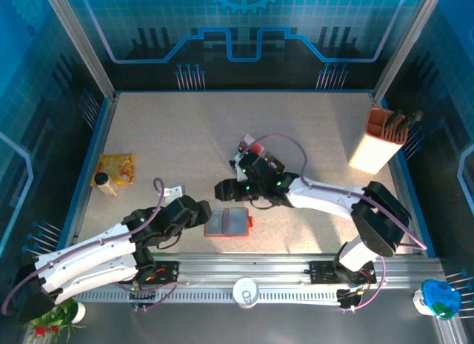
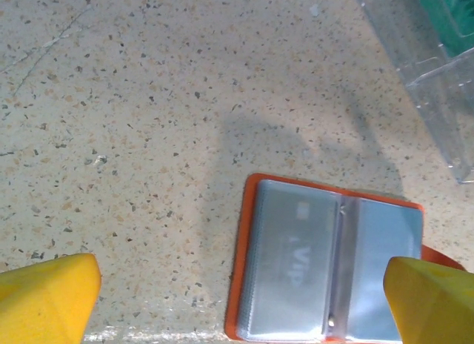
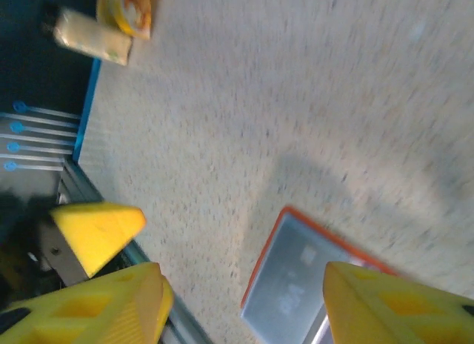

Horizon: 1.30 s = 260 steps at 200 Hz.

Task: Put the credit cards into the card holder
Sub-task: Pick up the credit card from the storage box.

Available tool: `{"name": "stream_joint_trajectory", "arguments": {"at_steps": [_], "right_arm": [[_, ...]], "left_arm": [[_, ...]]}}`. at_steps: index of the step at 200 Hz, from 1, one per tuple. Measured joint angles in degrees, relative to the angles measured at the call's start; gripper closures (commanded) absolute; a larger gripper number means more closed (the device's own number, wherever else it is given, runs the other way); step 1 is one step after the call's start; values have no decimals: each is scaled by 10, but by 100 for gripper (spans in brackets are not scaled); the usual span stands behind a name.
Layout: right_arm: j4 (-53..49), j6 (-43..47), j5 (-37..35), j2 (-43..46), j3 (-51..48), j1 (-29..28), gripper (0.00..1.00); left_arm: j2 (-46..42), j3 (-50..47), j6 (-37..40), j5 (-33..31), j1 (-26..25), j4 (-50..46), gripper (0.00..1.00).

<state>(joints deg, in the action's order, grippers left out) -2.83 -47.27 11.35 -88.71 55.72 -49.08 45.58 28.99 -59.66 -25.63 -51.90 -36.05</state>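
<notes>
The card holder (image 1: 227, 223) lies open and flat near the table's front edge, orange-red outside with grey-blue pockets. In the left wrist view a card marked VIP (image 2: 296, 259) shows through the left pocket of the card holder (image 2: 329, 270). My left gripper (image 1: 201, 213) sits at its left edge, open, with the yellow fingertips (image 2: 44, 296) wide apart. My right gripper (image 1: 226, 188) hovers just behind the holder, open, with nothing between its fingers (image 3: 118, 307); the card holder (image 3: 296, 285) lies below it. Credit cards (image 1: 250, 147) sit in a clear tray, mostly hidden by the right arm.
The clear plastic tray (image 2: 426, 84) stands just behind and right of the holder. A tall orange-and-white box of pens (image 1: 381, 140) is at the back right. A yellow packet (image 1: 118, 166) and a small bottle (image 1: 104, 183) lie by the left wall.
</notes>
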Motion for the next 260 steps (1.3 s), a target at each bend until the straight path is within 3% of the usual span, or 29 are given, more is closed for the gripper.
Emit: {"name": "stream_joint_trajectory", "arguments": {"at_steps": [45, 103, 164, 260], "right_arm": [[-173, 124, -54, 7, 132, 68, 48], [-362, 285, -154, -132, 334, 79, 74], [-478, 374, -234, -278, 471, 79, 75], [-521, 409, -275, -353, 528, 79, 73]], "left_arm": [[42, -1, 11, 10, 1, 19, 1], [90, -1, 22, 27, 6, 29, 1], [91, -1, 29, 32, 12, 34, 1], [100, -1, 33, 41, 20, 45, 1]]}}
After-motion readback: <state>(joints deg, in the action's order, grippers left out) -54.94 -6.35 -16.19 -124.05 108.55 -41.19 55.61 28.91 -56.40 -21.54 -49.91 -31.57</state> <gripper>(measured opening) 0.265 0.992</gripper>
